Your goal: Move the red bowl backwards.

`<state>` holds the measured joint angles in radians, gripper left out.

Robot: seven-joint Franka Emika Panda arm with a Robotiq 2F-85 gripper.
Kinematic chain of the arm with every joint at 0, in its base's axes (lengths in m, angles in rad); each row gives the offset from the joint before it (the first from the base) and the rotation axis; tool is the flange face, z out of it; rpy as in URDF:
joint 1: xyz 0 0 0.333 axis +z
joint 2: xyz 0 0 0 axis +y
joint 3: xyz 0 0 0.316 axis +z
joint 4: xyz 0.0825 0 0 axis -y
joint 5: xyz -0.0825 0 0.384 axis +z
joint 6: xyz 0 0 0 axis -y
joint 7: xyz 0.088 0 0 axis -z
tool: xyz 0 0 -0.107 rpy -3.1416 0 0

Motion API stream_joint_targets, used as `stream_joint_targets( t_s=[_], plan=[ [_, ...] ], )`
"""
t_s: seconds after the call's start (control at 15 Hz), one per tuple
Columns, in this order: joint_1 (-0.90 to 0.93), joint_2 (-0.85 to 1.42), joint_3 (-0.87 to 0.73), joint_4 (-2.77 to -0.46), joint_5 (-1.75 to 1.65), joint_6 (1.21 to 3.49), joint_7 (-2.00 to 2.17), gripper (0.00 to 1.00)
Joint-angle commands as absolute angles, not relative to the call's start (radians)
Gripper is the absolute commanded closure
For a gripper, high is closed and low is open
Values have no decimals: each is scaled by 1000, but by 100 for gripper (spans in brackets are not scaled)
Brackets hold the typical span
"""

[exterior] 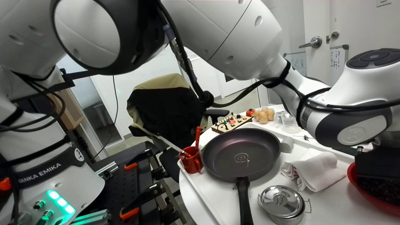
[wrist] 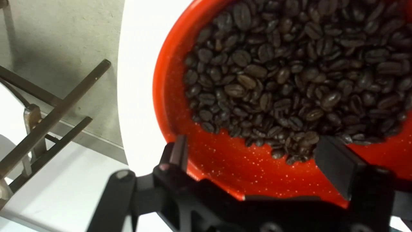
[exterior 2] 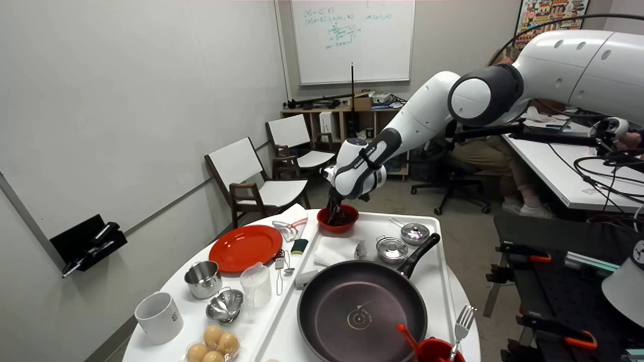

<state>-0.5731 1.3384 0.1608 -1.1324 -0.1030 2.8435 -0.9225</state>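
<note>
The red bowl stands at the far edge of the white table in an exterior view. It shows partly at the right edge in an exterior view, behind my gripper. In the wrist view the red bowl is filled with dark coffee beans. My gripper is open and points down at the bowl. One finger is inside the bowl near the beans. The other finger is at the rim. Whether either finger touches the wall I cannot tell.
A white cloth, lidded metal pots and a black frying pan share the white tray near the bowl. A flat red plate lies beside the tray. The table edge is close to the bowl.
</note>
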Motion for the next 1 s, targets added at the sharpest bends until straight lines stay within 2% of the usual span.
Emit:
stream_joint_targets(
  t_s=[0.0,0.67,0.93],
  plan=[
    [-562,1300,134,-1148,-103,2829,-894,0],
    [-561,1258,113,-1179,-102,2829,-876,0],
    [-535,1211,59,-1220,-107,2771,-819,0]
  ],
)
